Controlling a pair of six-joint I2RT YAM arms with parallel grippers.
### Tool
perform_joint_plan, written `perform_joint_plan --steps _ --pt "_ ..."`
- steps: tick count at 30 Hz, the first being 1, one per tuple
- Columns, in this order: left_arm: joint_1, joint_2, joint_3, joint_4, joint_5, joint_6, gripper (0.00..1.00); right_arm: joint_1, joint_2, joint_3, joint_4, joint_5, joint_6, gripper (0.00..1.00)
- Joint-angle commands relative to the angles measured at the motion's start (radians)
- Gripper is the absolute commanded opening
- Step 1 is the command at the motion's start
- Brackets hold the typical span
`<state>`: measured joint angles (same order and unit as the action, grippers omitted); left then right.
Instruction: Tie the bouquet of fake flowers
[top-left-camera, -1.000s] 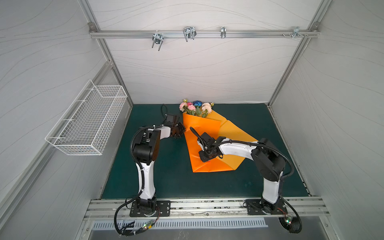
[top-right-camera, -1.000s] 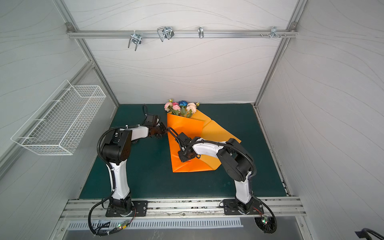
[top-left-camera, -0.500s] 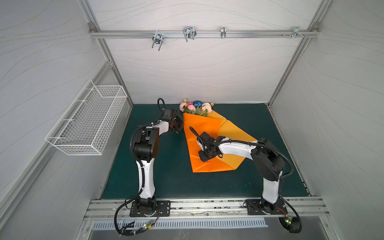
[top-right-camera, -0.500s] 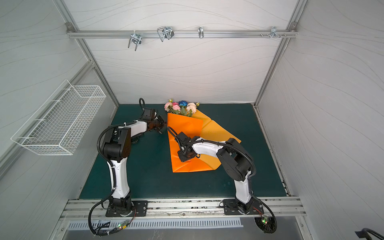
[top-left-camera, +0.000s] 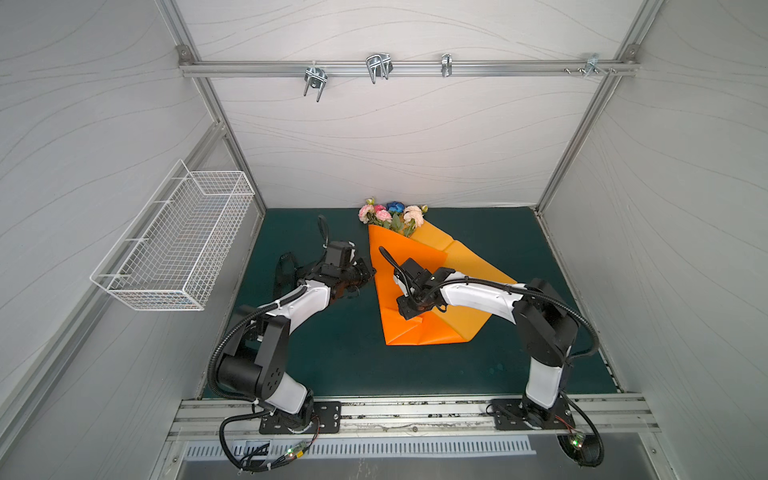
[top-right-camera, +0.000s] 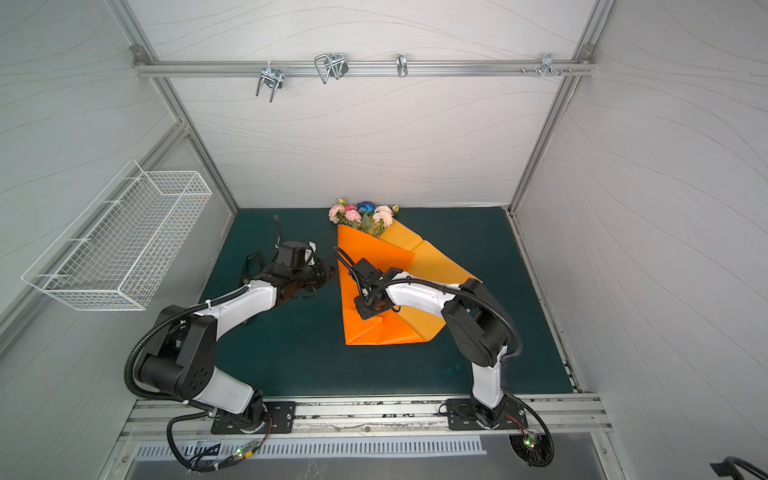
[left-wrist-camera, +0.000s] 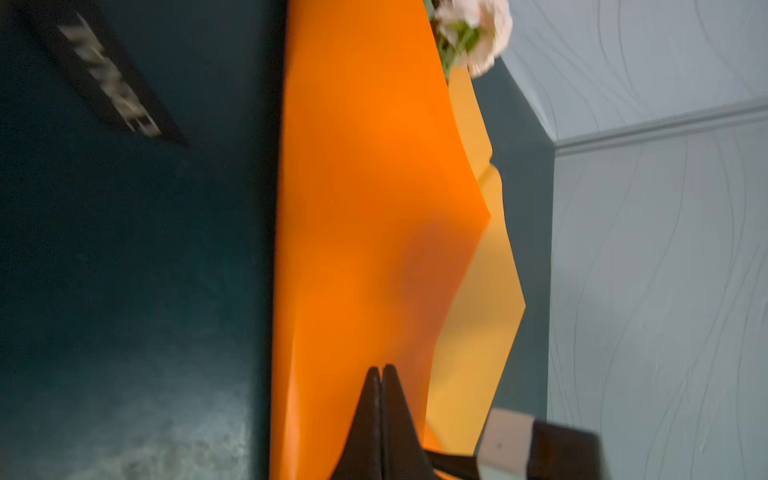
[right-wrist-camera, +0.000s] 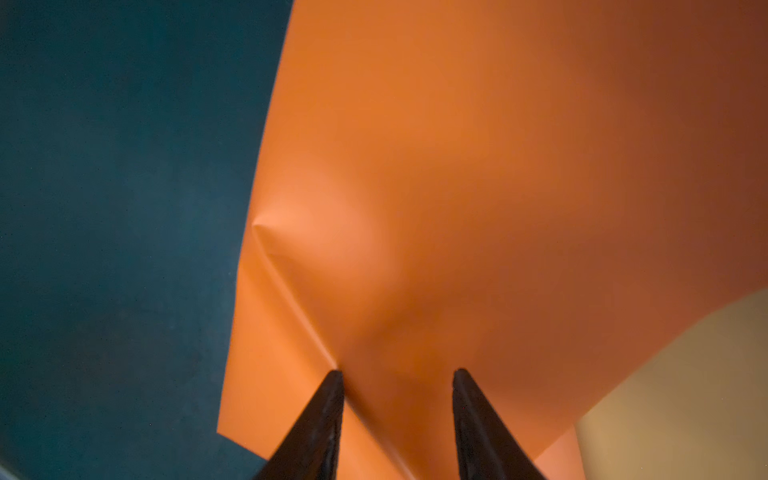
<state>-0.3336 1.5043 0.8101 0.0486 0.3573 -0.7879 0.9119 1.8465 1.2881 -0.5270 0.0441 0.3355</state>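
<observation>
Right end effector (right-wrist-camera: 398, 371) has spread wider apart over the folded orange paper sheet (right-wrist-camera: 478, 187); left end effector (left-wrist-camera: 381, 368) stays pinched together; bouquet of fake flowers (top-left-camera: 392, 214) still untied.

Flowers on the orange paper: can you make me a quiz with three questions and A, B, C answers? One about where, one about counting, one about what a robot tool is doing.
1. Where are the flowers?
A. In a vase
B. Poking out of the far end of the orange paper
C. In a bucket

2. How many blue flowers show?
A. One
B. Three
C. None

3. How is the left tool?
A. Wide open
B. Clamped on a flower
C. Shut, fingers together

1 B: in both top views the blossoms stick out past the paper's far edge.
2 A: one blue blossom sits among pink and peach ones.
3 C: the left wrist view shows its fingers pressed together.
</observation>
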Motion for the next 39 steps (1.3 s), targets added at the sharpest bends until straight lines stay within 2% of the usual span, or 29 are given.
perform_joint_plan --steps 1,6,13,19,23,31,39 --pt "-0.088 -0.038 -0.043 0.026 0.008 -0.008 0.00 -0.002 -0.074 -0.012 -0.045 0.010 0.023 0.46" --pt "-0.214 -0.024 -0.065 0.027 -0.013 0.003 0.00 -0.005 -0.193 -0.091 -0.059 0.034 0.078 0.49" --pt "-0.260 0.043 -0.116 0.072 0.017 -0.022 0.00 -0.031 -0.443 -0.270 -0.113 0.043 0.208 0.55" --pt "-0.289 0.095 -0.136 0.096 0.016 -0.031 0.00 -0.051 -0.701 -0.530 -0.059 -0.071 0.436 0.65" --pt "-0.301 0.101 -0.155 0.102 0.009 -0.036 0.00 -0.057 -0.816 -0.714 0.110 -0.149 0.584 0.75" --pt "-0.301 0.102 -0.177 0.097 -0.006 -0.038 0.00 -0.105 -0.849 -0.975 0.468 -0.182 0.764 0.89" --pt "-0.301 0.119 -0.174 0.106 -0.005 -0.045 0.00 -0.212 -0.788 -1.104 0.731 -0.085 0.755 0.98"
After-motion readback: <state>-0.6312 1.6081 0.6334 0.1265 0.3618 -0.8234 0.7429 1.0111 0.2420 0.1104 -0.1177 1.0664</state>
